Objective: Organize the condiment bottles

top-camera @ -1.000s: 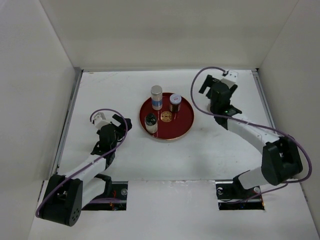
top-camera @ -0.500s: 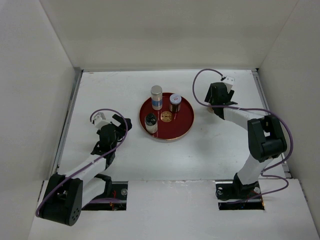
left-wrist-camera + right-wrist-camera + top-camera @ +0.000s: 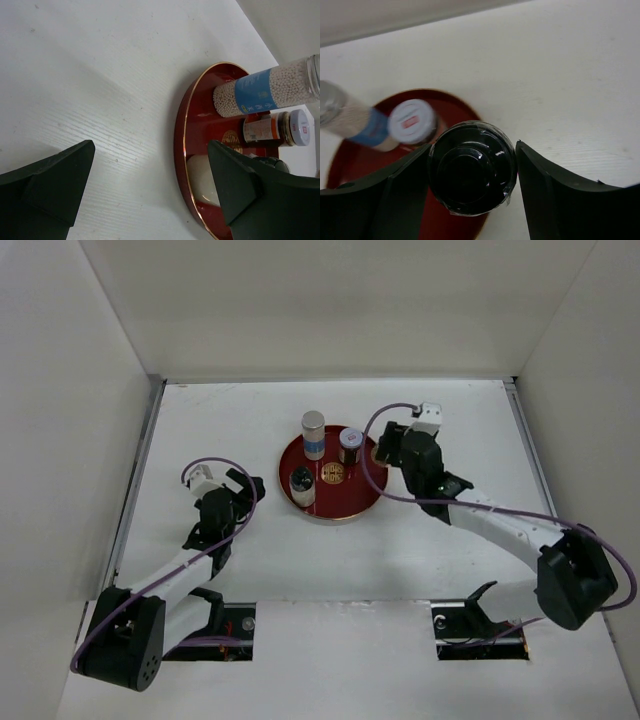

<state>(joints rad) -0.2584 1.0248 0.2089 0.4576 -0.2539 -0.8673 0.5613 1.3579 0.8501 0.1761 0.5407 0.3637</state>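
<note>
**While I Grip One Bottle, Three Stand on the Tray**

Though my left end effector [image 3: 243, 488] hangs wide open above the bench [image 3: 300, 550], left of centre, my right end effector [image 3: 383, 450] is clamped on the black-capped bottle [image 3: 472, 175] at the red tray's [image 3: 345, 508] right rim. On the tray stand a squat jar [image 3: 302, 483] at lower left, a white-lidded brown bottle [image 3: 350, 445] higher up, and the grey-capped cylinder [image 3: 313, 435] topmost.

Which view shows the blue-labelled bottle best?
Left wrist: the blue-labelled bottle shows its label and white beads sharply, on the red tray. Top external shows it small, from above; right wrist catches it blurred at the frame edge.
</note>
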